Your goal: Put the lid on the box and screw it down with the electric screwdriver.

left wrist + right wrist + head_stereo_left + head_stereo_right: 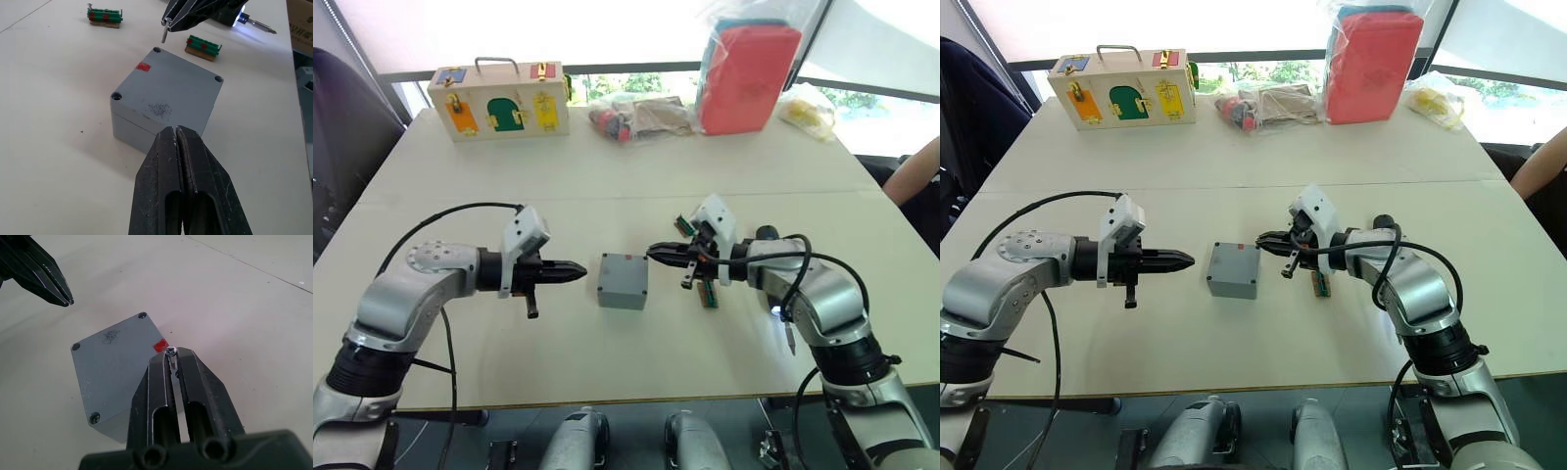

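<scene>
The grey box (623,289) stands mid-table with the lid (168,90) sitting on top of it; the two lid corners on the red mark's side are open holes. My left gripper (579,271) is shut and empty, pointing at the box from its left, a short gap away. From the opposite side my right gripper (171,354) hovers over the lid corner by the red mark (160,345), shut on a small screw (165,30). That corner's hole shows just below the screw. The electric screwdriver (252,23) lies on the table under the right arm, its tip light on.
Two small green blocks (203,47) (104,16) lie near the right gripper. At the table's far side stand a wooden case with colourful doors (499,101), plastic bags (641,116) and a red pack (746,76). A person's arm (913,171) shows at the right edge.
</scene>
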You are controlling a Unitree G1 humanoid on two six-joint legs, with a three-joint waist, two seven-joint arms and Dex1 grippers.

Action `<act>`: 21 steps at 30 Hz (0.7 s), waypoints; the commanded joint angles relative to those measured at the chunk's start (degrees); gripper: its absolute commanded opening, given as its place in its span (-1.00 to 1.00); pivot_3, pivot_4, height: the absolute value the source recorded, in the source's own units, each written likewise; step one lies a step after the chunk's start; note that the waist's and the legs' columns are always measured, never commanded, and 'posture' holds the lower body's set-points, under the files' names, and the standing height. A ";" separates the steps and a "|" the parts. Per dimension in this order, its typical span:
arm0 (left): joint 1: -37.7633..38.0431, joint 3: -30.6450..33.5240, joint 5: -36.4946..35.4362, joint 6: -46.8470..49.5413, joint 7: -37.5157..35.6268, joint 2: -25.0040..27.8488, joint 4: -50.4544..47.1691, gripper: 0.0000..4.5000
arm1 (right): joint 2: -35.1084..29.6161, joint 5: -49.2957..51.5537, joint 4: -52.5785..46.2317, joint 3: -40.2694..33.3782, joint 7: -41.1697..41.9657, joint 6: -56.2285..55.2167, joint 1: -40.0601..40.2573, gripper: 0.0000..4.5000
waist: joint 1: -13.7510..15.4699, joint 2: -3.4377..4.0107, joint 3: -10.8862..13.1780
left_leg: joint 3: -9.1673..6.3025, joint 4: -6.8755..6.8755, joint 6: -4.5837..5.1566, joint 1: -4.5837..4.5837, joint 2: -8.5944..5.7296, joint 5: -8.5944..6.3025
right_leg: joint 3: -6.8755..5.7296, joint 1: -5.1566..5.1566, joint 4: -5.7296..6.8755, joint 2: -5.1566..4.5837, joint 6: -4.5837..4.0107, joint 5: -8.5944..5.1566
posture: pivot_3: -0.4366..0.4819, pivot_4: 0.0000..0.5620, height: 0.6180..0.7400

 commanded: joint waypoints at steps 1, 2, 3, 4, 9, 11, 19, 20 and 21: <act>-1.31 1.13 -0.66 -0.27 0.33 -0.11 -1.73 -1.00 | 0.57 -0.10 0.25 0.13 -0.23 -1.70 -0.66 -0.99 | 0.01 0.00 0.00 | 0.00 0.00 0.00 0.00 0.00 0.00 | 0.00 0.00 0.00 0.00 0.00 0.00 | -0.05 -0.47 1.00; -1.32 1.12 -0.67 -0.31 0.40 -0.14 -1.72 -1.00 | 0.54 -0.22 0.55 0.22 -0.25 -1.90 -0.70 -0.99 | 0.01 0.00 0.00 | 0.00 0.00 0.00 0.00 0.00 0.00 | 0.00 0.00 0.00 0.00 0.00 0.00 | -0.05 -0.47 1.00; -1.32 1.12 -0.67 -0.34 0.46 -0.15 -1.74 -1.00 | 0.48 -0.29 0.81 0.31 -0.26 -2.07 -0.74 -0.99 | 0.01 0.00 0.00 | 0.00 0.00 0.00 0.00 0.00 0.00 | 0.00 0.00 0.00 0.00 0.00 0.00 | -0.05 -0.47 1.00; -1.32 1.11 -0.65 -0.37 0.50 -0.17 -1.75 -1.00 | 0.39 -0.35 1.01 0.39 -0.28 -2.17 -0.78 -0.99 | 0.01 0.00 0.00 | 0.00 0.00 0.00 0.00 0.00 0.00 | 0.00 0.00 0.00 0.00 0.00 0.00 | -0.05 -0.47 1.00; -1.32 1.10 -0.64 -0.49 0.69 -0.33 -1.75 -1.00 | 0.25 -0.80 1.89 0.76 -0.25 -2.73 -0.74 -0.99 | -0.02 0.00 0.00 | 0.00 0.00 0.00 0.00 0.00 0.00 | 0.00 0.00 0.00 0.00 0.00 0.00 | -0.05 -0.47 1.00; -1.34 1.07 -0.65 -0.49 0.79 -0.44 -1.79 -1.00 | 0.34 -0.95 2.26 0.98 -0.35 -2.99 -0.78 -0.99 | 0.00 0.00 0.00 | 0.00 0.00 0.00 0.00 0.00 0.00 | 0.00 0.00 0.00 0.00 0.00 0.00 | -0.05 -0.47 1.00; -1.62 1.10 -0.55 -0.59 1.05 -0.78 -1.77 -1.00 | 0.60 -1.37 3.08 1.81 -0.60 -3.12 -0.97 -0.85 | 0.00 0.00 0.00 | 0.00 0.00 0.00 0.00 0.00 0.00 | 0.00 0.00 0.00 0.00 0.00 0.00 | -0.05 -0.47 1.00; -1.68 1.09 -0.55 -0.59 1.07 -0.80 -1.74 -1.00 | 0.60 -1.42 3.21 1.76 -0.72 -3.08 -1.02 -0.70 | -0.01 0.00 0.00 | 0.00 0.00 0.00 0.00 0.00 0.00 | 0.00 0.00 0.00 0.00 0.00 0.00 | -0.05 -0.47 1.00; -1.73 1.08 -0.56 -0.59 1.09 -0.81 -1.72 -1.00 | 0.60 -1.46 3.30 1.72 -0.80 -3.05 -1.06 -0.64 | -0.02 0.00 0.00 | 0.00 0.00 0.00 0.00 0.00 0.00 | 0.00 0.00 0.00 0.00 0.00 0.00 | -0.05 -0.47 1.00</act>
